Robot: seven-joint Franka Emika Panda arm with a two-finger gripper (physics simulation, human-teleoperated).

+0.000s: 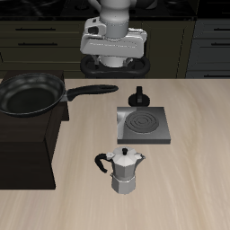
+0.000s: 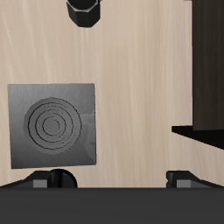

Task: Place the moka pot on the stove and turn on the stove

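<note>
The moka pot point(image 1: 124, 171) stands upright on the table near its front edge, silver with a black handle and lid knob; the wrist view catches only its dark base point(image 2: 83, 10). The stove point(image 1: 141, 124) lies flat behind it, a grey square with a ringed burner point(image 2: 51, 124) that is bare. Its black knob point(image 1: 139, 97) sits at the stove's back edge. My gripper point(image 1: 112, 65) hangs high above the table's back, well away from pot and stove. It is open point(image 2: 114, 181), the fingertips point(image 2: 52, 179) far apart with nothing between them.
A black frying pan point(image 1: 31, 92) rests on a dark box point(image 1: 27, 144) beside the stove, its handle point(image 1: 90, 90) pointing toward the knob. The box's dark edge point(image 2: 206, 87) shows in the wrist view. Dark cabinets run behind the table.
</note>
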